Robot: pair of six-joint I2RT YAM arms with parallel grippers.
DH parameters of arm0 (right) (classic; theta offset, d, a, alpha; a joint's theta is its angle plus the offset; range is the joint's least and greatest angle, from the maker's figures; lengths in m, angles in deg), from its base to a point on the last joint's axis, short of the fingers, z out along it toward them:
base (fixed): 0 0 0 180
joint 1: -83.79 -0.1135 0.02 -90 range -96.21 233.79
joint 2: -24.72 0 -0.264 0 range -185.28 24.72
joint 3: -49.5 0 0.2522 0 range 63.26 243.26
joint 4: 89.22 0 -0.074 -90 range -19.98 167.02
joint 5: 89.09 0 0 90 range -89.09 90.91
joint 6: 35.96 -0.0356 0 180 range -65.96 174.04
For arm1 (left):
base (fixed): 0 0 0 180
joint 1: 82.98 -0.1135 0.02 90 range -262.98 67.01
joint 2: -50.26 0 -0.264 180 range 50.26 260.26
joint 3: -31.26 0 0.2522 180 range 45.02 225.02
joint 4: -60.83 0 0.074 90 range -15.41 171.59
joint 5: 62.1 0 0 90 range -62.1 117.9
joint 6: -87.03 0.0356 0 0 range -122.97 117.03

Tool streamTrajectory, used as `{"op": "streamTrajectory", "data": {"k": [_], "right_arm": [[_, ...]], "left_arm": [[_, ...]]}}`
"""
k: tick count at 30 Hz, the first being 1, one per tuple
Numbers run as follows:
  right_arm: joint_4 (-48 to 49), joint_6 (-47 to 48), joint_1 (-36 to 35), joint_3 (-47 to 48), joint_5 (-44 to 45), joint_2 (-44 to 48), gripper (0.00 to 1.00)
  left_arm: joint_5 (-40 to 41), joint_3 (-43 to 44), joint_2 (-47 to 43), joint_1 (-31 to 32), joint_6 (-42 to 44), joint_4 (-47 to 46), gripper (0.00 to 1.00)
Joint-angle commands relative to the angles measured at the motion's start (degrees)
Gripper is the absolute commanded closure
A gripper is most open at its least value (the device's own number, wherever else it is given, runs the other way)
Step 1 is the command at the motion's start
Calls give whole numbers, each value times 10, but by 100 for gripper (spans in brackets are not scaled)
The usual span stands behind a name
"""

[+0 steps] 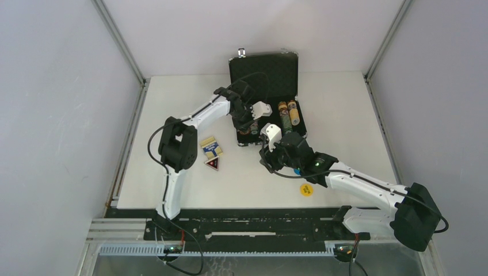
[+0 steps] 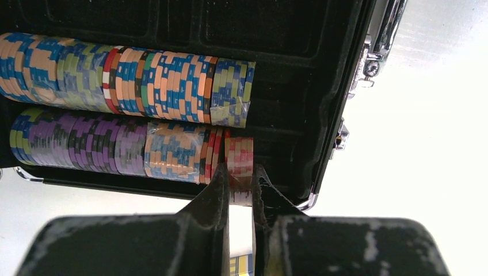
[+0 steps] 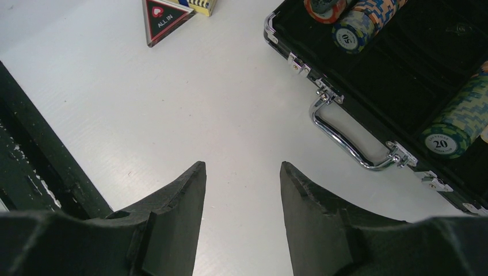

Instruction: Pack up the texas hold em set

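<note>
A few red chips (image 2: 239, 155) are pinched in the nearly shut left gripper (image 2: 240, 172), axis lined up with the lower row (image 2: 115, 149) at its 9 o'clock, inside the briefcase (image 2: 322, 115) at the bench's (image 1: 345, 115) 12 o'clock. The right gripper (image 3: 241, 169) is held half open, empty, at the briefcase's 6 o'clock.

We see the small black briefcase with silver trim (image 1: 276, 69) open at the table's far middle, lid upright, with rows of multicoloured poker chips (image 2: 144, 86) on edge inside. The yellow-blue card deck (image 1: 211, 146) and red triangular token (image 1: 212, 163) lie just beside each other left of it. 1 yellow round token (image 1: 306, 189) lies in front of it.
</note>
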Motion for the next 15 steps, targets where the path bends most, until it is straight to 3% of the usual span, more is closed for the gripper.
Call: {"op": "streamTrajectory", "data": {"k": [1, 15], "right_arm": [[28, -7, 3, 3, -6, -2, 42], [30, -9, 3, 3, -10, -8, 42]], "left_arm": [[-3, -14, -44, 3, 18, 5, 100], [-19, -22, -55, 9, 24, 21, 99]]}}
